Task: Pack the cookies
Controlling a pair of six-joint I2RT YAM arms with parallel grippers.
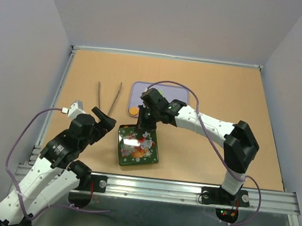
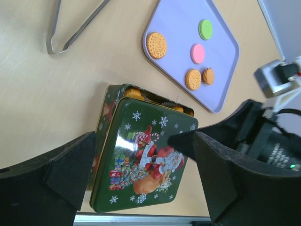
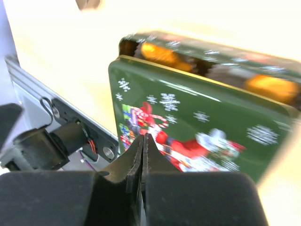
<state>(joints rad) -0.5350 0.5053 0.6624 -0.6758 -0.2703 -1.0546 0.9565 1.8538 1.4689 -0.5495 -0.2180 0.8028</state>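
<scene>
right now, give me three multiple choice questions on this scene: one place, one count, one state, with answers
1. Where do the metal tongs lie? A on the table, left of the lavender tray; B inside the tin; C in a gripper.
2. How many cookies sit on the tray? A two; B five; C nine.
3. How does the Christmas tin lid sit? A off, on the tray; B squarely shut; C slid askew.
Answers: A, the top view shows them beside the tray; B, three orange, one green, one pink; C, packed cookies show past its tray-side edge.
</scene>
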